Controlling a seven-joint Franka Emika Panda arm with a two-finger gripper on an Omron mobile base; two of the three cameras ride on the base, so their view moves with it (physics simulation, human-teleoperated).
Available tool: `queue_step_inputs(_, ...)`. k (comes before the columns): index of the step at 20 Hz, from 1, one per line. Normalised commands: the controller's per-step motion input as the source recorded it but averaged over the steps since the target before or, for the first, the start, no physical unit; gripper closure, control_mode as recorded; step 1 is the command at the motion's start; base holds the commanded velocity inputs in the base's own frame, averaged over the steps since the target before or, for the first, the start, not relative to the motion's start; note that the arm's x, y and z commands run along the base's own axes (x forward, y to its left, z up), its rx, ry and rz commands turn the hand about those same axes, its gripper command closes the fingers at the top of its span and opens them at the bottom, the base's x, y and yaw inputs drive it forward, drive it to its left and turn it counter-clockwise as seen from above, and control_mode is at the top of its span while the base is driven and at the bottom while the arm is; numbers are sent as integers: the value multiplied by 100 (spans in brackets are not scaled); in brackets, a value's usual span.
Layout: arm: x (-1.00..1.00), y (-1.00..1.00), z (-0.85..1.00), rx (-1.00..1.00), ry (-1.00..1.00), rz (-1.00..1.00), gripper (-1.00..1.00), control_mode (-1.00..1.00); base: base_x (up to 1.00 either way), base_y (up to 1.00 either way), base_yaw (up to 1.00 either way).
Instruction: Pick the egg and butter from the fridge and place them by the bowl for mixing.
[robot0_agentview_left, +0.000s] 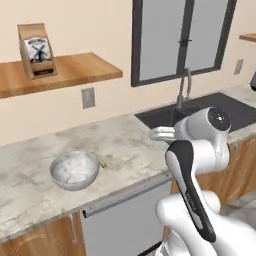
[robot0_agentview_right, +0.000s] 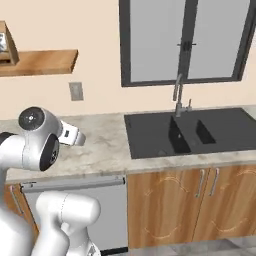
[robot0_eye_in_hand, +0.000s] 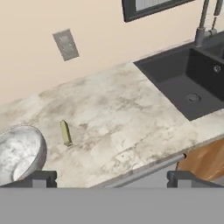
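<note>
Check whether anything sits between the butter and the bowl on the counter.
Nothing visible does. The butter lies on bare counter just beside the bowl, with only a narrow strip of marble between them.

My post: home kitchen – marble counter (robot0_agentview_left: 125, 145), black sink (robot0_agentview_right: 190, 131) with tap (robot0_agentview_right: 178, 95), wood cabinets (robot0_agentview_right: 170, 205), wall shelf (robot0_agentview_left: 65, 72), window (robot0_agentview_right: 185, 40), socket (robot0_eye_in_hand: 66, 44)
</note>
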Motion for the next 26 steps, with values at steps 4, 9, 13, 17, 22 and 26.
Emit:
queue_step_inputs(4,0,0,0,0,0,0,-100,100,0,6,-100)
queue_step_inputs(9,0,0,0,0,0,0,-100,100,0,6,-100)
queue_step_inputs(13,0,0,0,0,0,0,-100,100,0,6,-100)
queue_step_inputs(17,0,0,0,0,0,0,-100,100,0,7,-99)
queue_step_inputs(22,0,0,0,0,0,0,-100,100,0,6,-100)
queue_step_inputs(26,0,0,0,0,0,0,-100,100,0,6,-99)
